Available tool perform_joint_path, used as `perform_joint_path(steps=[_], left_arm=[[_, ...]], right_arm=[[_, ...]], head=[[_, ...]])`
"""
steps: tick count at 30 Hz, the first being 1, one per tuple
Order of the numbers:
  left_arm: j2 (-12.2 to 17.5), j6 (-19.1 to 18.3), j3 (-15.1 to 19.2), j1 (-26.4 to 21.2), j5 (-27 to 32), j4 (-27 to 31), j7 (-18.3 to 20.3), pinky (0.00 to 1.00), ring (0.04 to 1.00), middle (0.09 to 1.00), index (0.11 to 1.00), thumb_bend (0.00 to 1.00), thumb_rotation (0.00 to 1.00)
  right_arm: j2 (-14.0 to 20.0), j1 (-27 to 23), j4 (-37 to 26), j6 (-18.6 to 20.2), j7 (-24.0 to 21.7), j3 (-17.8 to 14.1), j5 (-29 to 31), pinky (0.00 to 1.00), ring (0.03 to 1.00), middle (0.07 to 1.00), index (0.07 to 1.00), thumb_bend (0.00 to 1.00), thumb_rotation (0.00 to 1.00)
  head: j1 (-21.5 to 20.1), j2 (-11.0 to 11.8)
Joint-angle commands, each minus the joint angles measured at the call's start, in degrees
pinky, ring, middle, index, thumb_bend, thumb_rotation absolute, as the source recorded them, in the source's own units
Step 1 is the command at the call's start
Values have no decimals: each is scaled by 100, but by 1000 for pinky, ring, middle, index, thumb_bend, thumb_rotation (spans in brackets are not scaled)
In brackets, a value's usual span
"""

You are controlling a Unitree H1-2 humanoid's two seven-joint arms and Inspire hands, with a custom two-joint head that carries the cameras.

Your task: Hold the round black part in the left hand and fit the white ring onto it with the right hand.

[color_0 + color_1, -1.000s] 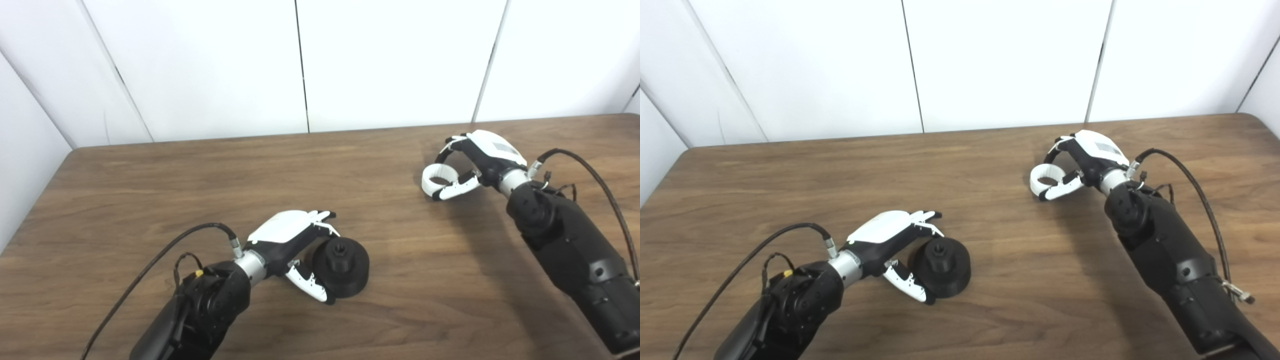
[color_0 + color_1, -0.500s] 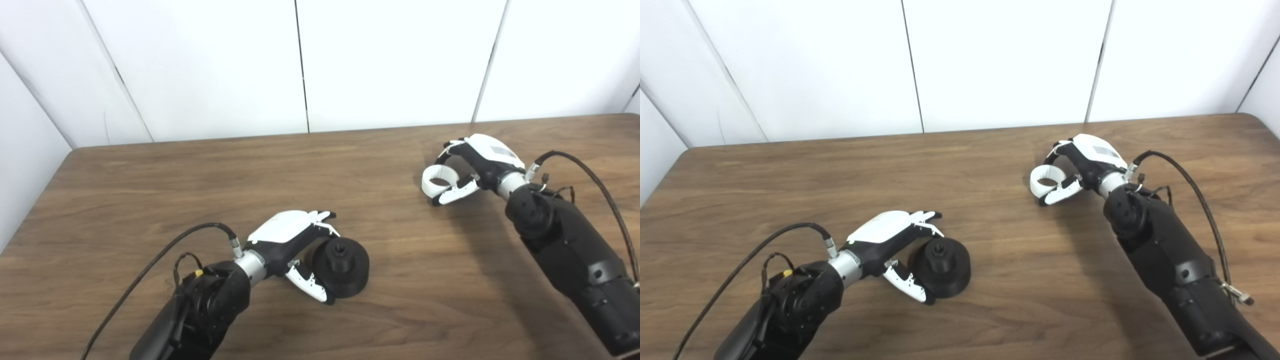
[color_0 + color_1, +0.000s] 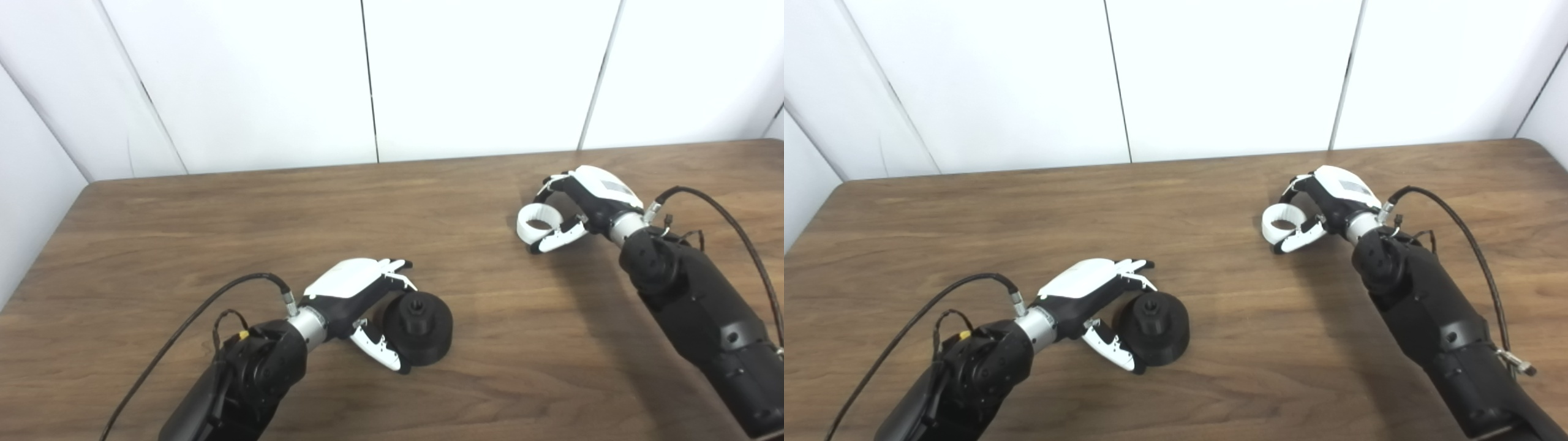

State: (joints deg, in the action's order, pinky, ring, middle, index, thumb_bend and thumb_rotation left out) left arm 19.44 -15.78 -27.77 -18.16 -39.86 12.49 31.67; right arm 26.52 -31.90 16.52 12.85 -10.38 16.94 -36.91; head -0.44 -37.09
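Left eye view: the left hand (image 3: 358, 294) is lying low on the wooden table (image 3: 184, 245), palm side turned toward the black part (image 3: 418, 327). Fingers are reaching over the part's far rim, thumb is pressing in at its near rim, so the hand is cupping it from the left side. The part is sitting flat on the table near the front middle, with a raised hub and a hole on top. The right hand (image 3: 585, 202) is hovering over the far right of the table, wrist bent, fingers curling over the white ring (image 3: 534, 222) and the thumb tucking under it. The ring is being pinched there, tilted, well apart from the black part. I can't tell from here whether the ring is touching the table. A black cable (image 3: 184, 331) is looping off the left forearm.

Right eye view: same layout, shifted left in the picture. It is showing more of the table's right end, including the rounded far corner (image 3: 1534, 144), and a metal connector (image 3: 1513, 365) hanging off the right forearm, which the other view is cutting off. A greyish patch is showing on the back of the right hand; too blurred to read as writing. No legible labels anywhere. Behind the table, white wall panels (image 3: 1225, 73) with dark seams.
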Motion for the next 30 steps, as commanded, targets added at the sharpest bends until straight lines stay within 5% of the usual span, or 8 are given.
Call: perform_joint_path(steps=[1,20,23,30], left_arm=[[24,56,-57,-59,28,120,163,1000,1000,987,699,937,245],[14,41,-64,-60,17,113,163,1000,1000,993,699,930,249],[10,47,-54,-60,30,94,152,1000,1000,992,699,930,249],[11,61,-66,-60,-24,63,125,1000,1000,990,701,932,256]], right_arm=[[45,-202,-119,-159,155,-93,-8,903,955,878,630,862,197],[59,-182,-139,-264,252,-147,42,856,933,858,585,850,180],[60,-177,-159,-256,243,-159,60,865,937,858,507,580,152],[89,-134,-305,-262,202,-153,49,865,935,849,491,526,147]], head=[[-10,-7],[-20,-10],[-25,-9],[-36,-1]])
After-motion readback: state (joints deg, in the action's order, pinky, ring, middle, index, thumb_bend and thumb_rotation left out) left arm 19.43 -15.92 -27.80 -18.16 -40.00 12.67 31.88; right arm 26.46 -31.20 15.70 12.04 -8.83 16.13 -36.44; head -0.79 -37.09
